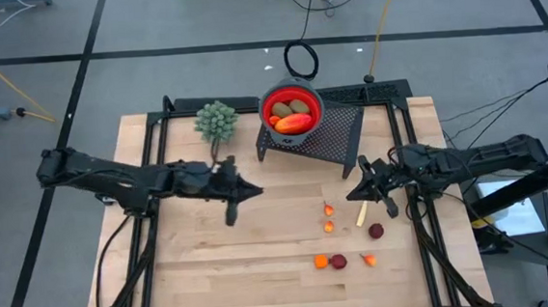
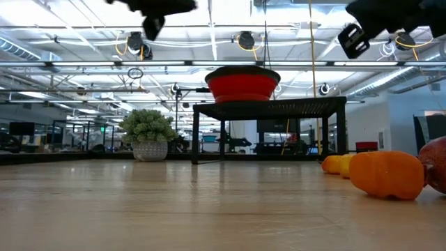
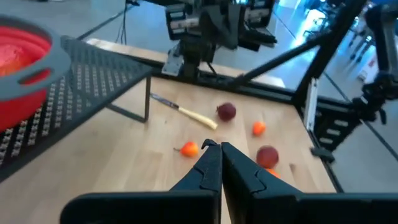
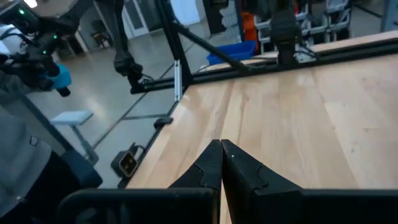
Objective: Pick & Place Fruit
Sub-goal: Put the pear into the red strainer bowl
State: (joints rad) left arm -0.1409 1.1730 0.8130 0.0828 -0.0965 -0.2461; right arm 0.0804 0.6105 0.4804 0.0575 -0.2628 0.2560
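A red bowl (image 1: 290, 104) sits on a black mesh stand (image 1: 326, 135) at the far middle of the table. In it lie two olive-brown ovals (image 1: 287, 107) and a longer red-orange piece (image 1: 294, 123). Several small orange and dark-red bits (image 1: 339, 261) lie on the wood at the near right; the left wrist view shows them too (image 3: 227, 111). My left gripper (image 1: 249, 189) hovers shut over the table's middle, left of the bits. My right gripper (image 1: 359, 192) hovers shut beside the stand's right leg, above the bits. Neither touches anything.
A green bushy plant ball (image 1: 216, 121) in a pot stands left of the bowl. A small knife with a cream handle (image 1: 361, 213) lies among the bits. Black frame rails (image 1: 415, 211) run along the table's left and right sides. Bare wood (image 1: 214, 264) spreads at the near left.
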